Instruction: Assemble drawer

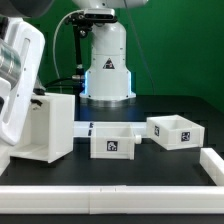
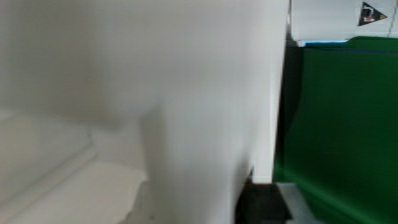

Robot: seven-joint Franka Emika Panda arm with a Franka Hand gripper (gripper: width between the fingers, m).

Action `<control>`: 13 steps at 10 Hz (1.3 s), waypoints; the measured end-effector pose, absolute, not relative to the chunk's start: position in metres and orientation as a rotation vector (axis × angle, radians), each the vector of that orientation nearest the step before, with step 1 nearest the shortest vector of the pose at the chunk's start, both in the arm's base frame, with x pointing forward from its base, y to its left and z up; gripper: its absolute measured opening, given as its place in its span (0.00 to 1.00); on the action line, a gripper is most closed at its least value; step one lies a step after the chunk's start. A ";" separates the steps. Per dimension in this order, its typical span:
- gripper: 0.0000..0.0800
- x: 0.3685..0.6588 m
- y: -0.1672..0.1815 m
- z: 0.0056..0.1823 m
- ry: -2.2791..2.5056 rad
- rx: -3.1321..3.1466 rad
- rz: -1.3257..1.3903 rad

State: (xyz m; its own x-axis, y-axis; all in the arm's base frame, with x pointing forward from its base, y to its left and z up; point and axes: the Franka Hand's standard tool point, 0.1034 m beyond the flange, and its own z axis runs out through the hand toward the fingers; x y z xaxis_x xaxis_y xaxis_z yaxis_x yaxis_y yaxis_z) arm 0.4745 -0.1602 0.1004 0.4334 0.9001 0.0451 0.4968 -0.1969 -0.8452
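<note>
The large white cube-shaped shell [image 1: 52, 125] stands on the black table at the exterior view's left. Two small white trays with tags stand to its right, one [image 1: 114, 141] close to the shell and one [image 1: 175, 130] further right. My gripper [image 1: 14, 132] is at the shell's top wall, right against it. In the wrist view a white wall of the shell [image 2: 160, 110] fills most of the picture. One dark finger [image 2: 267, 206] lies against that wall's edge. The other finger is hidden, so I cannot see how the jaws stand.
Long white border bars run along the table's front [image 1: 110, 198] and right side [image 1: 212, 162]. The robot's base [image 1: 106, 65] stands at the back middle before a green backdrop. A black triangular sign [image 2: 374, 12] shows far off in the wrist view.
</note>
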 end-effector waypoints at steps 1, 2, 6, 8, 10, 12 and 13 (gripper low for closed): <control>0.16 0.478 -0.160 0.102 -1.203 -1.856 0.597; 0.16 0.484 -0.162 0.109 -1.236 -1.892 0.601; 0.14 0.497 -0.146 0.135 -1.301 -1.957 0.611; 0.12 0.497 -0.147 0.135 -1.303 -1.961 0.610; 0.09 0.505 -0.153 0.143 -1.270 -2.075 0.652; 0.07 0.506 -0.150 0.142 -1.273 -2.077 0.665; 0.07 0.506 -0.150 0.142 -1.271 -2.078 0.665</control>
